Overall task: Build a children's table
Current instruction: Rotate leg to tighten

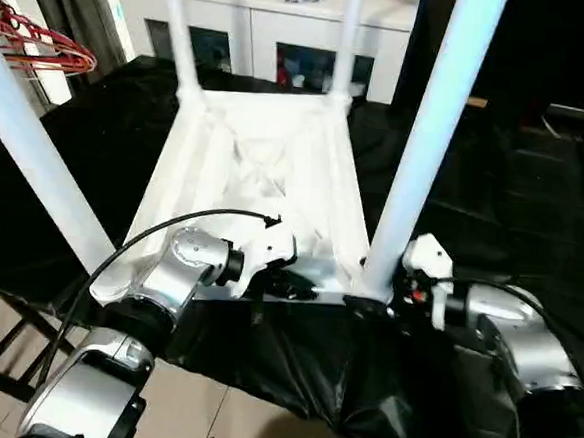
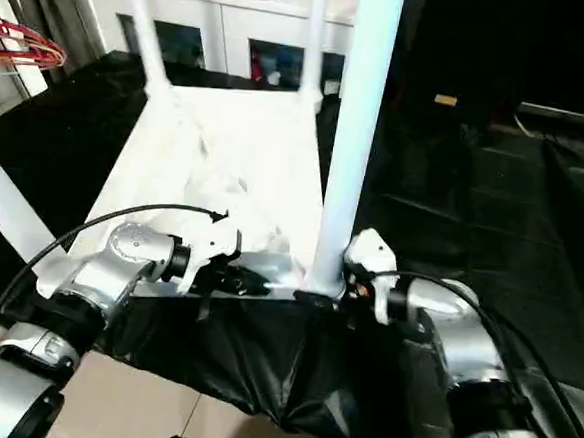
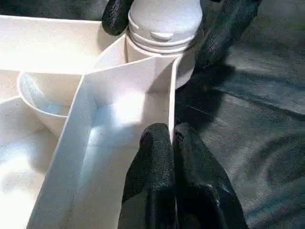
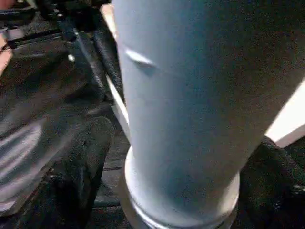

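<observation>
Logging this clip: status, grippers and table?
Left gripper shut on tabletop near rim. Right gripper around base of near right leg, fingers either side. All four legs stand in their sockets. Nothing in the way.

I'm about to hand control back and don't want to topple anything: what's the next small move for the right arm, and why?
Probably close the right claw on the near right leg at its base. Its fingers straddle the tube on both sides without clearly pinching it, while the left claw is shut on the tabletop's edge wall, steadying it. A firm grip would let you seat the leg.
</observation>
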Tool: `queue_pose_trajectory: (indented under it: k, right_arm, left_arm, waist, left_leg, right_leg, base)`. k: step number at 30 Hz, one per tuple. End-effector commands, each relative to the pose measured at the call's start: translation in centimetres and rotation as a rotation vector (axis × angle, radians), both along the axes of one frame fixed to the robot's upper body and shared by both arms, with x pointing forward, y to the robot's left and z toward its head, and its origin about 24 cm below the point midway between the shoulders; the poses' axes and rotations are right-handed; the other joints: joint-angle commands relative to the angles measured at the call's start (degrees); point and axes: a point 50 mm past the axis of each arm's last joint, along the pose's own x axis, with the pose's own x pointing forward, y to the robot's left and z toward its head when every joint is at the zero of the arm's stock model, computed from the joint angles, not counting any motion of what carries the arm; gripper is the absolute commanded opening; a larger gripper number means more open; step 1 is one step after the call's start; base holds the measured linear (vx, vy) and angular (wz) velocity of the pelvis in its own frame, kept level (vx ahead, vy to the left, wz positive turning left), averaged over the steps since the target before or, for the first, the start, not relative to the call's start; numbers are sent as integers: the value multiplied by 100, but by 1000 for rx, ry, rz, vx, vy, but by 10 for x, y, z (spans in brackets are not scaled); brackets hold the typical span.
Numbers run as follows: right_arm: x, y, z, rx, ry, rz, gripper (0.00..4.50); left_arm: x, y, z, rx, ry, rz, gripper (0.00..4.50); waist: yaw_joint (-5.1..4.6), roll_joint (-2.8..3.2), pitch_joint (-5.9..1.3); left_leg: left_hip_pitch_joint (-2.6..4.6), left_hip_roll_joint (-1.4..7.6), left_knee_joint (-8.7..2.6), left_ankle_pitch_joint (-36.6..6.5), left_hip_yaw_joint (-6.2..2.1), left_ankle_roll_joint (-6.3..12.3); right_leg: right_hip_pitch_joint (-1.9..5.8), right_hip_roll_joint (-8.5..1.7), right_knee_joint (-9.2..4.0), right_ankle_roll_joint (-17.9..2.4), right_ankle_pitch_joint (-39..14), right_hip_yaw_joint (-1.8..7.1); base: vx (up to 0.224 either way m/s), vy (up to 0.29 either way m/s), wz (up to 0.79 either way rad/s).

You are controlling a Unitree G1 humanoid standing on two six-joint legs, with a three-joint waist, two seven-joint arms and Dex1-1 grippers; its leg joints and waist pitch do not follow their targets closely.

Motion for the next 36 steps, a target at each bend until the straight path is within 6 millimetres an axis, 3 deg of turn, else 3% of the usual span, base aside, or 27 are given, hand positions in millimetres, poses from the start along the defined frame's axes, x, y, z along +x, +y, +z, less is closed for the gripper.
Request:
queue_pose_trajectory:
  k: [1,8,14,19,20,22,23,26,29,31,34,36]
  right_arm:
    - [-10,17,-4,21,43,128,347]
    - [-13,16,-4,25,61,154,283]
    - [-16,16,-7,32,86,155,271]
    - [-9,19,-10,53,82,53,269]
    - [0,21,-16,46,78,-86,269]
    - [3,23,-18,39,74,-132,269]
    - [11,26,-24,8,58,-248,268]
    - [19,33,-31,-25,46,-403,268]
    - [26,45,-34,-20,44,-533,267]
    - [29,55,-35,-7,43,-582,267]
    - [29,75,-30,52,3,-532,267]
    - [29,79,-29,79,18,-497,337]
  left_arm:
    - [1,-8,11,-61,-36,-20,0]
    - [-2,-7,10,-59,-21,-42,0]
    - [-2,-7,9,-58,-17,-43,0]
    - [0,-10,8,-55,-40,-6,0]
    - [4,-15,7,-55,-57,53,0]
    - [5,-17,7,-56,-62,71,0]
    - [9,-22,7,-53,-81,129,0]
    - [16,-31,7,-32,-119,231,0]
    - [21,-45,12,-59,-126,325,0]
    - [20,-54,13,-80,-116,335,0]
    - [14,-68,12,-99,-110,291,0]
    - [12,-71,12,-101,-116,267,0]
  waist:
    - [11,-106,-368]
    - [40,-111,-375]
    - [49,-109,-379]
    - [42,-112,-378]
    - [27,-110,-367]
    - [-31,-107,-341]
    - [-79,-127,-335]
    - [-189,-109,-308]
    - [-260,-111,-296]
    - [-276,-137,-312]
    - [-261,-121,-322]
    - [-262,-126,-320]
  left_leg:
    - [113,395,-338,-1108,-176,540]
    - [110,389,-332,-1049,-176,528]
    - [107,388,-326,-993,-177,548]
    - [110,382,-324,-1020,-175,525]
    - [120,378,-329,-1085,-173,478]
    - [120,367,-366,-1303,-202,327]
    - [133,371,-383,-1416,-212,232]
    - [176,354,-404,-1777,-240,63]
    - [201,348,-408,-1874,-236,36]
    - [179,337,-406,-1806,-239,77]
    - [177,341,-399,-1712,-223,154]
    - [169,338,-399,-1653,-211,215]
  right_leg:
    - [260,-557,-471,-1107,-1462,291]
    - [268,-555,-459,-1127,-1386,285]
    - [271,-550,-447,-1132,-1297,283]
    - [265,-546,-456,-1108,-1401,282]
    - [246,-551,-474,-1087,-1542,282]
    - [247,-562,-515,-1025,-1927,265]
    - [234,-553,-527,-974,-2095,271]
    - [208,-572,-592,-858,-2588,271]
    - [178,-566,-623,-845,-2658,286]
    - [213,-578,-628,-810,-2626,280]
    - [200,-578,-612,-839,-2356,304]
    - [220,-566,-591,-900,-2151,311]
  base:
    - [0,0,0]
    - [0,0,0]
    - [0,0,0]
    - [0,0,0]
    - [0,0,0]
    - [0,0,0]
    - [0,0,0]
    - [0,0,0]
    - [0,0,0]
    - [0,0,0]
    - [0,0,0]
    - [0,0,0]
